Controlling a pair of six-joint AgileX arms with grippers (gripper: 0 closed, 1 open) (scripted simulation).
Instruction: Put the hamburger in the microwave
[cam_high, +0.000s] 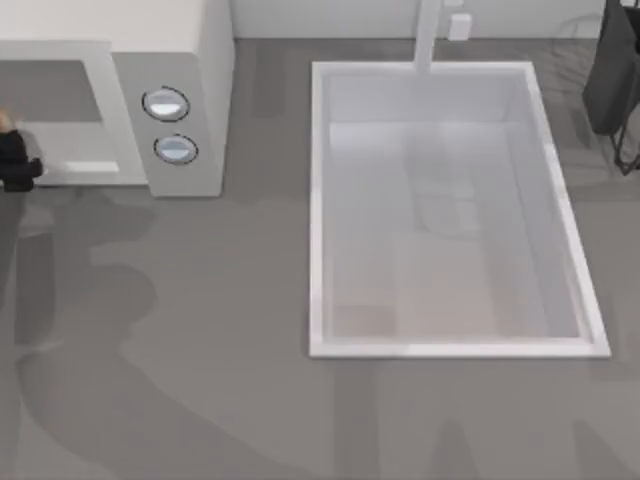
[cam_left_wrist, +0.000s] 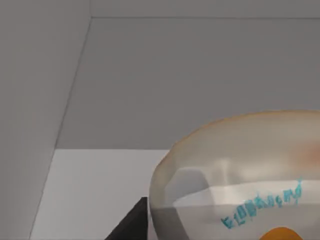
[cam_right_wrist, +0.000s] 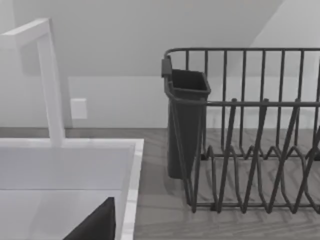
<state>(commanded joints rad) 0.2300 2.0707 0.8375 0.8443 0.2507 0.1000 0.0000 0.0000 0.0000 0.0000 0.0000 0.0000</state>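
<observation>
At the top view's far left, the microwave (cam_high: 190, 100) is standing door-open, and the left gripper (cam_high: 15, 160) is reaching into its mouth. Just ahead of the fingers, the hamburger (cam_left_wrist: 240, 180) is sitting inside the cavity; whether they are gripping it I cannot tell. Releasing too high could be letting it roll out. The right gripper is idling near the dish rack (cam_right_wrist: 250, 140).

The grey table (cam_high: 250, 330) is carrying the white microwave (cam_high: 190, 60) at its far left corner. Right of the microwave, a white sink basin (cam_high: 318, 200) is sitting sunk into it, and a dark dish rack (cam_right_wrist: 250, 150) is standing beyond that.
</observation>
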